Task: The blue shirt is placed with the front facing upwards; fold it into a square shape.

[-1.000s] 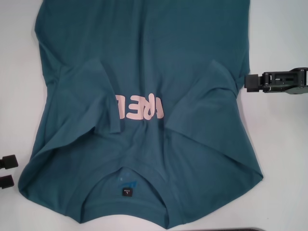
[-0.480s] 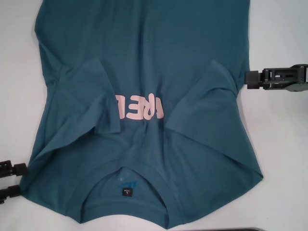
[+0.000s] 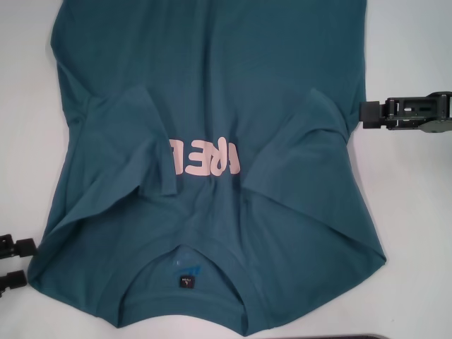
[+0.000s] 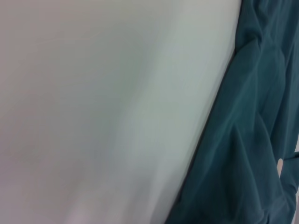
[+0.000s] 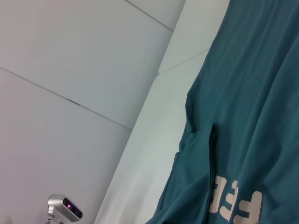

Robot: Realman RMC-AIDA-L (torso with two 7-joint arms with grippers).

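Fingertips of the left gripper (image 3: 13, 263) sit apart at the table's (image 3: 21, 141) near-left edge, beside the blue shirt's (image 3: 212, 85) shoulder; shirt spread mid-table, both sleeves folded inward. Right gripper (image 3: 367, 114) hovers beside its right edge, finger state unclear.

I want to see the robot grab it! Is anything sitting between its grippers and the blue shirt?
No, nothing visible is in the way. The left gripper sits open beside the blue shirt near the collar end, with only bare white table between. The right gripper is right at the shirt's opposite edge.
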